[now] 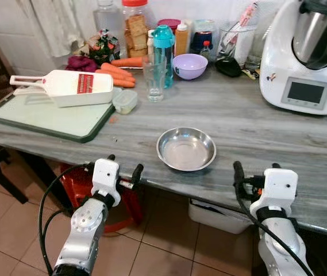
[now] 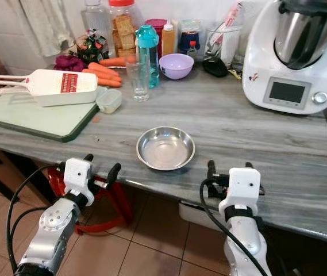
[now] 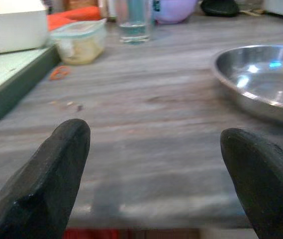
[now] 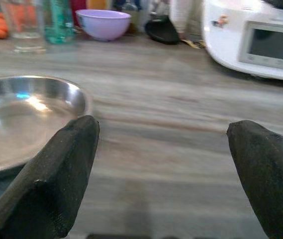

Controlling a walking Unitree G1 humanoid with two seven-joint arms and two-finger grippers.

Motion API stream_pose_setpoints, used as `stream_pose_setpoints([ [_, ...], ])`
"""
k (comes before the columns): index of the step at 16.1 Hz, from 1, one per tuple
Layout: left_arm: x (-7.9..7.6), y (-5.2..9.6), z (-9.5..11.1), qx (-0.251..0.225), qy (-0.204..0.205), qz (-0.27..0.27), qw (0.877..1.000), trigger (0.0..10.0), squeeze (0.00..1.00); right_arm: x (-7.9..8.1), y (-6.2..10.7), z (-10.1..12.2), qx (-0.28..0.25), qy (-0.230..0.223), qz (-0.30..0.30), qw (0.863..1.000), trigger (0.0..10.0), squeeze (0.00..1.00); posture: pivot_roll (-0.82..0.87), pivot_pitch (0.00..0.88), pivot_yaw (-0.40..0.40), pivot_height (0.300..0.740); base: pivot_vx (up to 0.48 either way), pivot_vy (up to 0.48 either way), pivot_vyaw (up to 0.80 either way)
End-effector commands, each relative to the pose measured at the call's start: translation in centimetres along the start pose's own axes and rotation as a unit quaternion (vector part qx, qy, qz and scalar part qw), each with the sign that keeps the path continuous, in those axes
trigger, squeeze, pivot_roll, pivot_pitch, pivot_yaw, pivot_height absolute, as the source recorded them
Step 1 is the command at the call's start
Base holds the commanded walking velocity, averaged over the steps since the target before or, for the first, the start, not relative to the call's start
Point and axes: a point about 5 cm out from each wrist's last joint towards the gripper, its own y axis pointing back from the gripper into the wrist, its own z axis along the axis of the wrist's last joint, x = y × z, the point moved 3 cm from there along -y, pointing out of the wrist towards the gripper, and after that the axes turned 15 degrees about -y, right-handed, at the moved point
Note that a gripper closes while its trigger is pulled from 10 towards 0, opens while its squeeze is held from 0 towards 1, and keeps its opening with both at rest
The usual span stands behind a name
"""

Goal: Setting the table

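Note:
An empty steel bowl (image 1: 186,149) rests on the grey wooden table (image 1: 249,123), close to its front edge. My left gripper (image 1: 124,163) hovers open at that edge, just left of the bowl, nothing between its fingers (image 3: 56,174). On the bowl's other side my right gripper (image 1: 256,168) is open too, over the table's edge. A drinking glass (image 1: 154,77), a teal bottle (image 1: 163,53) and a lilac bowl (image 1: 189,65) stand further back. In the right wrist view the steel bowl (image 4: 27,114) lies beside one finger (image 4: 56,179).
A green cutting board (image 1: 51,118) with a white slicer (image 1: 71,87) lies at the left, a small lidded tub (image 1: 125,100) next to it. Carrots (image 1: 120,70) and jars sit at the back. A white kitchen machine (image 1: 307,54) fills the right rear. A red stool (image 1: 88,192) stands under the table.

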Motion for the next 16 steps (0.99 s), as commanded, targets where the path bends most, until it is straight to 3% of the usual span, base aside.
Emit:
stream_pose_setpoints([
  [1,0.15,0.3,-0.65,0.016,-0.004,0.004,1.0,10.0,0.0,0.46,-0.13,0.22,-0.005,-0.006,0.008,1.0,10.0,0.0,-0.07,0.0,0.034,0.74,-0.289,0.0,0.0],
  [16,0.18,0.21,-0.84,0.024,-0.006,0.009,1.0,10.0,0.0,0.37,-0.34,0.27,-0.001,-0.014,0.004,1.0,10.0,0.0,-0.07,0.0,0.031,0.74,-0.318,0.0,0.0],
])
